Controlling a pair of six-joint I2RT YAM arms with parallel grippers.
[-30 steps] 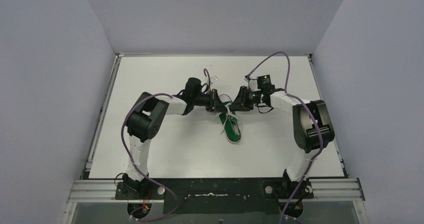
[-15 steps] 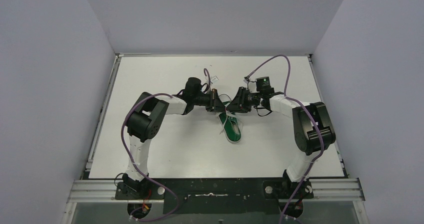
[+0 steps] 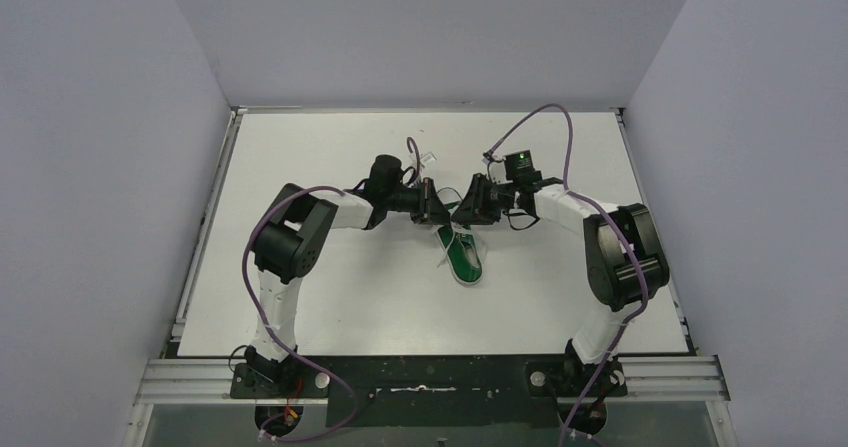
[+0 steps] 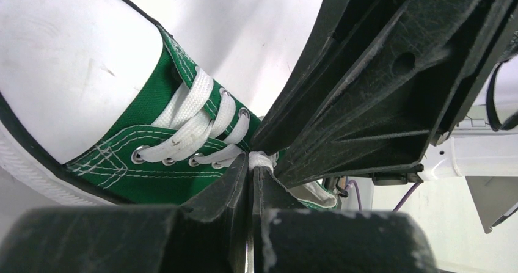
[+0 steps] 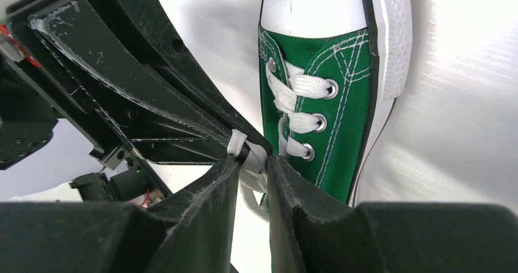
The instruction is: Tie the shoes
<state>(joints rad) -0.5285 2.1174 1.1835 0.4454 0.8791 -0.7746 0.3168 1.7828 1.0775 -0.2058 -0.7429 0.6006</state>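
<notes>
**Entry: two grippers at the lacing of one green sneaker, mid-table**

Left gripper (image 4: 251,167), black two-finger: jaws clenched. The fingertips press all but together on a bit of flat white lace (image 4: 262,159) at the top of the lacing.

Right gripper (image 5: 253,163), black two-finger: jaws part open around the same lacing. A small gap remains between the fingers (image 5: 211,200), and lace fills it. A small white loop stands just above the tips.

Relation of the two: tip to tip, touching or very nearly so. They meet over the upper eyelets from opposite sides, left gripper (image 3: 432,205) facing right gripper (image 3: 467,205).

Small green canvas low-top sneaker (image 3: 463,255) with white rubber sole and white toe cap (image 4: 67,59): rests sole-down on the table near its middle. Its laced end lies under the meeting fingertips. The toe points away from the arm bases and slightly left. The lower rows of lace lie flat across the metal eyelets (image 5: 330,90). Whether a knot has formed at the top cannot be told; the fingers cover it.

White flat table top (image 3: 330,297): bears the sneaker.

Purple cables (image 3: 548,117): arch over each forearm.

Pale grey walls (image 3: 100,167): enclose three sides.
</notes>
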